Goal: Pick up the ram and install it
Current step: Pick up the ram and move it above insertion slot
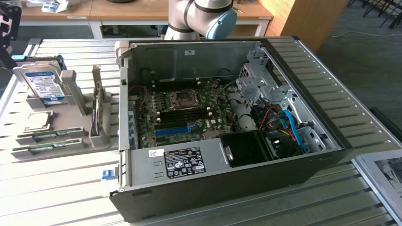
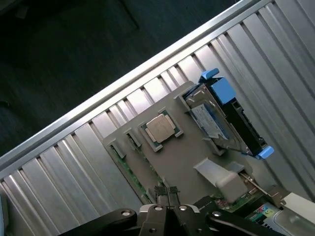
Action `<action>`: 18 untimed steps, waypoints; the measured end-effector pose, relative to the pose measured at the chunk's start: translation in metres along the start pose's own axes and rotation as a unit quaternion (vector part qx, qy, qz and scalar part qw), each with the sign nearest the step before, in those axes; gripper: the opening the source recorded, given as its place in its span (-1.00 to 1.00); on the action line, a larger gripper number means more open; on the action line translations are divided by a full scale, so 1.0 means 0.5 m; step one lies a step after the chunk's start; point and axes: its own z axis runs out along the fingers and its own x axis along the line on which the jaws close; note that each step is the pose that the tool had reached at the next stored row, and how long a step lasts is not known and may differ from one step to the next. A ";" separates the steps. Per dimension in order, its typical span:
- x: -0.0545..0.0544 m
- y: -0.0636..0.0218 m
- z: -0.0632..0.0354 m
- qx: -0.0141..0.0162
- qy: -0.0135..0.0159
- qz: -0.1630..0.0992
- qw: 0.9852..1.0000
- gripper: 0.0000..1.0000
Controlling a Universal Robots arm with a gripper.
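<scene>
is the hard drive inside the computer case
No, the hard drive stands upright in the grey holder beside the case.

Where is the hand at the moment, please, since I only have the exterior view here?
Observer: In the wrist view the hand appears to hang over the grey parts tray, at the edge where the ram lies in its slot.
Operator: Thank you. Is it holding anything?
Observer: No, the hand is shut with nothing in it.
Operator: Which part lies nearest it besides the ram?
Observer: The square processor chip. The hard drive stands further along the tray.
</scene>
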 end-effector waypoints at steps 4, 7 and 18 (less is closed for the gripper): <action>0.000 0.000 0.000 -0.001 0.001 -0.027 1.000 -0.80; 0.000 0.000 0.000 -0.001 0.002 -0.048 0.999 -0.80; 0.000 0.000 0.000 -0.003 0.006 -0.123 0.992 -0.80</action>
